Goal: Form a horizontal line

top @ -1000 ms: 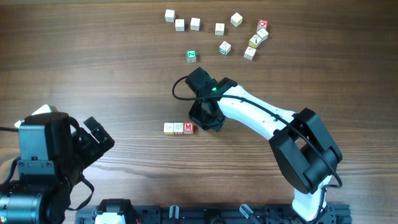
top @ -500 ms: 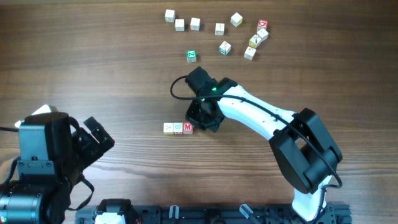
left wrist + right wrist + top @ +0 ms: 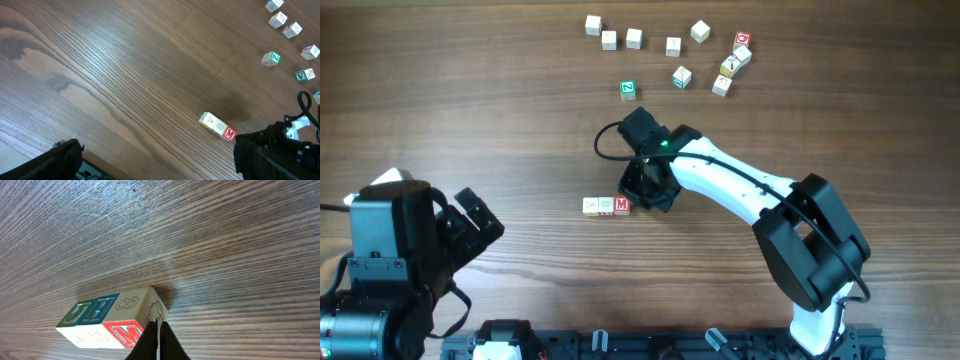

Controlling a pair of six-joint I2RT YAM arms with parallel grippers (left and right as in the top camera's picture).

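Three small letter cubes lie touching in a horizontal line (image 3: 606,205) on the wooden table, two cream-faced and a red "M" cube (image 3: 622,204) at the right end. My right gripper (image 3: 642,196) is at that right end. In the right wrist view the right gripper (image 3: 158,328) is shut with nothing between its tips, which rest against the end face of the M cube (image 3: 125,332). My left gripper (image 3: 480,225) stands wide open at the near left, far from the row. The left wrist view shows the line (image 3: 217,127) ahead of the left gripper (image 3: 155,152).
Loose cubes are scattered at the back: a green-faced cube (image 3: 628,90), several white ones (image 3: 609,38) and a red-faced one (image 3: 742,40). A black cable loop (image 3: 608,140) sticks out from the right wrist. The right arm (image 3: 740,185) stretches across the table's middle.
My right gripper has edged slightly left against the right end of the row. The cubes have barely shifted. The left arm has not moved.
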